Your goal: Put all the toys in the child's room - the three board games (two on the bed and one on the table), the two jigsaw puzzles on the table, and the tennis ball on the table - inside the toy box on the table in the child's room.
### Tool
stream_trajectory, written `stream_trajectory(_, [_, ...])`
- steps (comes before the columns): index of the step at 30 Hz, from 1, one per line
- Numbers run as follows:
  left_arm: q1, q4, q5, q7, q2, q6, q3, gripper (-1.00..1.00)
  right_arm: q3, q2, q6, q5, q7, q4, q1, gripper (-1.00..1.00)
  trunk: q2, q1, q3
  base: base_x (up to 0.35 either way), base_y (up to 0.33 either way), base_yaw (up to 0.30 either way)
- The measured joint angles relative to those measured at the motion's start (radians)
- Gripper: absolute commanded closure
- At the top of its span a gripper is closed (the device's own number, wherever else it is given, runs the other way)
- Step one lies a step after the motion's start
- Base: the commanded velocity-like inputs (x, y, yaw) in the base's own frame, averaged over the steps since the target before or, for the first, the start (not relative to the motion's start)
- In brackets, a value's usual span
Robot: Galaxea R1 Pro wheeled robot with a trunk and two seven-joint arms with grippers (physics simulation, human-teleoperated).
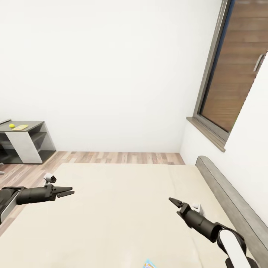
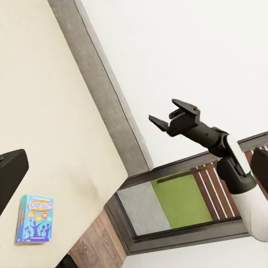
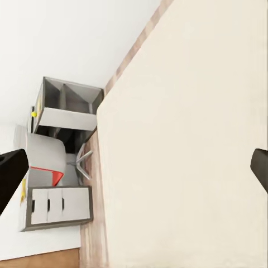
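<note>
Blue board game: lay flat on the bed, nearest me, not yet collected. My left hand and right hand hovered over the mattress, both released and empty, ready for pickup. Tennis ball: on the far bench.

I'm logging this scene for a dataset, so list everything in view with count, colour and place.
bed: one, beige mattress, under both arms
headboard: one, grey, along the bed's right edge
board game: one, blue with colourful print, flat on the mattress near an edge
table: one, dark grey top, far left by the wall
tennis ball: one, yellow-green, on the table
flat box: one, yellow, beside the ball
window: one, grey frame, right wall
floor: wood planks, beyond the bed
left gripper: black, fingers apart, empty, above the mattress
right gripper: black, empty, above the mattress
</note>
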Motion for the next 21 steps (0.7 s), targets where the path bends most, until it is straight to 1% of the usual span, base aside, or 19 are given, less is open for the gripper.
stream_trajectory(1, [0.000, 0.000, 0.000, 0.000, 0.000, 0.000, 0.000, -1.00, 0.009, 0.000, 0.006, 0.007, -0.025, 0.000, -0.002, -1.00, 0.000, 0.000, 0.000, 0.000, 0.000, 0.000])
stream_trajectory(2, [0.000, 0.000, 0.000, 0.000, 0.001, 0.000, 0.000, -1.00, 0.029, 0.003, 0.021, 0.023, -0.084, -0.001, -0.009, -1.00, 0.000, 0.000, 0.000, 0.000, 0.000, 0.000])
stream_trajectory(3, [0.000, 0.000, 0.000, 0.000, 0.001, 0.000, 0.000, -1.00, 0.040, 0.005, 0.030, 0.030, -0.123, -0.001, -0.014, -1.00, 0.000, 0.000, 0.000, 0.000, 0.000, 0.000])
stream_trajectory(4, [0.000, 0.000, 0.000, 0.000, 0.002, 0.000, 0.000, -1.00, 0.063, 0.008, 0.044, 0.040, -0.209, 0.000, -0.028, -1.00, 0.000, 0.000, 0.000, 0.000, 0.000, 0.000])
stream_trajectory(5, [0.000, 0.000, 0.001, 0.000, 0.002, 0.000, 0.001, -1.00, 0.075, 0.010, 0.050, 0.044, -0.256, 0.001, -0.036, -1.00, 0.000, 0.000, 0.000, 0.000, 0.000, 0.000])
stream_trajectory(6, [0.000, 0.000, 0.001, 0.000, 0.003, 0.000, 0.000, -1.00, 0.099, 0.014, 0.058, 0.048, -0.346, 0.003, -0.053, -1.00, 0.000, 0.000, 0.000, 0.000, 0.000, 0.000])
stream_trajectory(9, [0.000, 0.000, 0.002, 0.000, 0.005, 0.000, 0.001, -1.00, 0.139, 0.026, 0.064, 0.051, -0.476, 0.008, -0.077, -1.00, 0.000, 0.000, 0.000, 0.000, 0.000, 0.000])
stream_trajectory(10, [0.000, 0.000, 0.002, 0.000, 0.005, 0.000, 0.000, -1.00, 0.160, 0.039, 0.068, 0.051, -0.547, 0.018, -0.091, -1.00, 0.000, 0.000, 0.000, 0.000, 0.000, 0.000])
stream_trajectory(12, [0.000, 0.000, 0.003, 0.000, 0.005, 0.000, 0.001, -1.00, 0.179, 0.052, 0.070, 0.053, -0.610, 0.035, -0.105, -1.00, 0.000, 0.000, 0.000, 0.000, 0.000, 0.000])
stream_trajectory(14, [0.000, 0.000, 0.003, 0.000, 0.004, 0.000, 0.000, -1.00, 0.191, 0.065, 0.071, 0.055, -0.658, 0.054, -0.119, -1.00, 0.000, 0.000, 0.000, 0.000, 0.000, 0.000])
stream_trajectory(15, [0.000, -0.003, 0.003, 0.000, 0.004, 0.000, 0.000, -1.00, 0.201, 0.075, 0.071, 0.056, -0.691, 0.072, -0.130, -1.00, 0.000, 0.000, 0.000, 0.000, 0.000, 0.000])
stream_trajectory(21, [-0.002, -0.009, 0.005, 0.000, 0.002, 0.012, 0.005, -1.00, 0.215, 0.091, 0.073, 0.059, -0.732, 0.100, -0.148, -1.00, 0.000, 0.000, 0.000, 0.000, 0.000, 0.000])
